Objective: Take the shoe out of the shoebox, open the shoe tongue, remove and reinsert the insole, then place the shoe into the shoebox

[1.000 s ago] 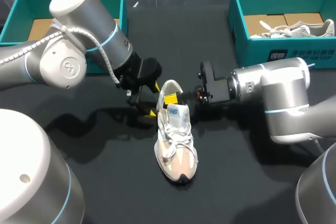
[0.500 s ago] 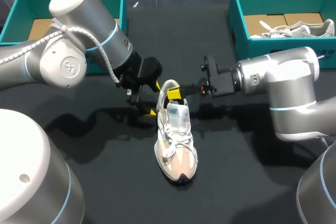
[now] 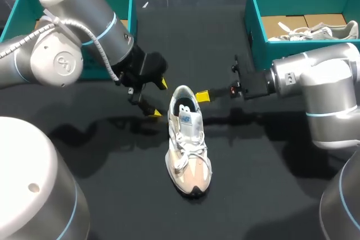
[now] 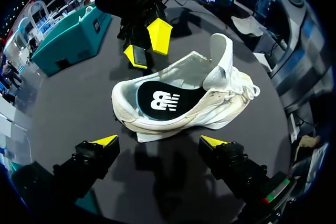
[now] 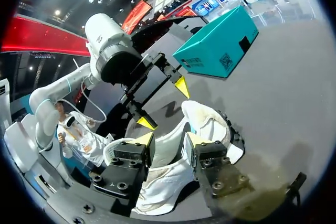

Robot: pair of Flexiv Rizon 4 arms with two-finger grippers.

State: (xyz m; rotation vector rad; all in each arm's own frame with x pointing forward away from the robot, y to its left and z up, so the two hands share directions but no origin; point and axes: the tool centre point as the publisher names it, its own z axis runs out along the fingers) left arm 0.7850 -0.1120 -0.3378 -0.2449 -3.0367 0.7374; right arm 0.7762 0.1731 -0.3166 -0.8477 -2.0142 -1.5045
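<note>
The white sneaker (image 3: 188, 150) lies upright on the black table (image 3: 112, 195), outside both boxes, its heel pointing away from the robot and its black insole (image 4: 157, 98) seated inside. The left gripper (image 3: 157, 98) hangs just beside the heel with its fingers spread wide, touching nothing. The right gripper (image 3: 202, 95) is at the heel's other side, fingers also apart; I cannot tell whether they touch the collar. A teal shoebox (image 3: 259, 37) at the far right holds a second shoe (image 3: 315, 31).

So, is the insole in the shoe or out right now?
In: the black insole lies flat inside the white shoe, filling its opening.
</note>
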